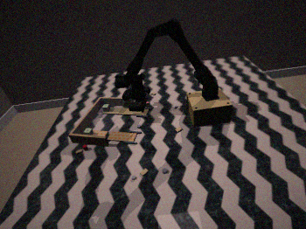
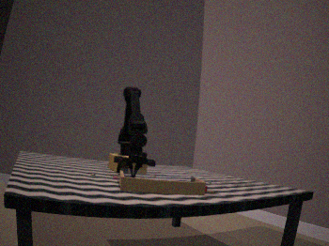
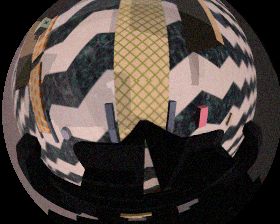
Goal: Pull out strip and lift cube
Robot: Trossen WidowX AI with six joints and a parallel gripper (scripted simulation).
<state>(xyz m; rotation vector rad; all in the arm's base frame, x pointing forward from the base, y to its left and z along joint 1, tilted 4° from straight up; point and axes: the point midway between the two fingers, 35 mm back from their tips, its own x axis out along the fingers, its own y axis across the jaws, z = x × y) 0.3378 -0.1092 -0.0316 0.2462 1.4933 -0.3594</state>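
Closed jaws over the patterned strip, marked cubes back in the frame

From the top, a wooden frame [image 1: 88,138] [image 2: 162,186] lies toward the table's left edge, with the arm's yellow base [image 1: 212,114] [image 2: 114,162] well apart to its right. Two pale green marked pieces show inside the frame: one [image 1: 106,106] toward the table's far edge, the other [image 1: 87,130] toward its near edge. The exterior view hides both behind the frame's wall, and the wrist view shows only one green marked piece [image 3: 46,24], at its upper left corner.

Only the wrist view brings out the patterns: a cream strip [image 1: 126,113] [image 3: 142,65] with green crosshatching, flanked by grey rails, and an orange-patterned strip [image 1: 122,136] [image 3: 38,95] on the left. A pink block [image 3: 202,116] lies right of the crosshatched strip.

The gripper [image 1: 139,109] [image 2: 133,175] [image 3: 143,123] has its jaws drawn together with nothing between them, at the crosshatched strip's outer end; contact with it cannot be told. The marked pieces lie apart from the jaws, farther toward the table's left edge. Which is the labelled cube cannot be told for certain.
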